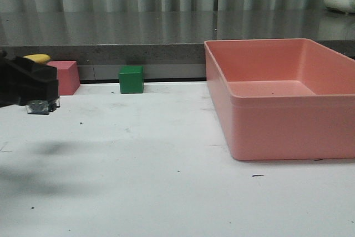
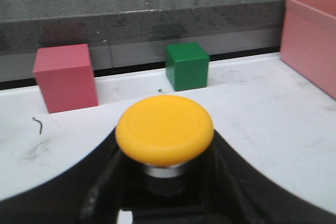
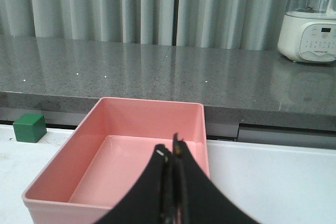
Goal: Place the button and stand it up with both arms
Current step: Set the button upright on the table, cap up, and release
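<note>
The small push-button with its yellow mushroom cap (image 2: 164,129), pale collar and dark blocky base sits pinched in my left gripper (image 2: 165,182), a black finger (image 2: 102,182) pressed to either side of the base and the cap standing up above them. In the front view that gripper (image 1: 34,87) hangs just above the white worktop (image 1: 166,159) near its left edge, the button's base (image 1: 42,105) poking out beneath the fingers and clear of the surface. Behind it, along the worktop's far edge, stand a pink block (image 1: 65,77) and a green cube (image 1: 131,79), apart from each other. A broad bare stretch of worktop runs from my left gripper to the large pink plastic bin (image 1: 288,126) at the right edge. My right gripper (image 3: 172,182) hovers on the near side of that bin (image 3: 121,156), its two tapered black fingers pressed together on nothing.
</note>
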Controlling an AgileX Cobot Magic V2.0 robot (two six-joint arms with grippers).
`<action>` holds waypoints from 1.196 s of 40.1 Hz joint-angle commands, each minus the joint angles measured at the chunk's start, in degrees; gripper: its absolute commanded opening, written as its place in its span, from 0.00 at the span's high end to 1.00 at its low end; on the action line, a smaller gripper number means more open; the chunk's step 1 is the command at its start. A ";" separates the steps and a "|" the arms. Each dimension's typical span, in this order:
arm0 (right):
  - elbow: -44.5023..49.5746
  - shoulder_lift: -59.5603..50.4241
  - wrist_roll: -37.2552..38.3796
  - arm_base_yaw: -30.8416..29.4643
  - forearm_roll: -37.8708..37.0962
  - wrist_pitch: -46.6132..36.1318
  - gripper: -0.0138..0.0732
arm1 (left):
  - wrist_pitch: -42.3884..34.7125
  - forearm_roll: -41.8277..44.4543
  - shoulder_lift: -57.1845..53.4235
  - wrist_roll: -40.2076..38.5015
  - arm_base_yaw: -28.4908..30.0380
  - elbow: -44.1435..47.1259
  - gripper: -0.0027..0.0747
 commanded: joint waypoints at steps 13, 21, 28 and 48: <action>-1.60 0.57 -0.58 0.03 -0.81 -5.06 0.91 | -16.11 -1.60 8.08 0.00 0.03 0.93 0.72; -1.60 0.57 -0.58 0.03 -0.81 -5.06 0.91 | -16.11 -1.60 8.08 0.00 0.03 1.05 0.70; -1.60 0.57 -0.58 0.03 -0.81 -5.06 0.91 | -16.11 -1.60 6.56 0.00 0.03 1.05 0.52; -1.60 0.57 -0.58 0.03 -0.81 -5.06 0.91 | -14.46 -0.95 -2.34 0.00 0.03 1.14 0.33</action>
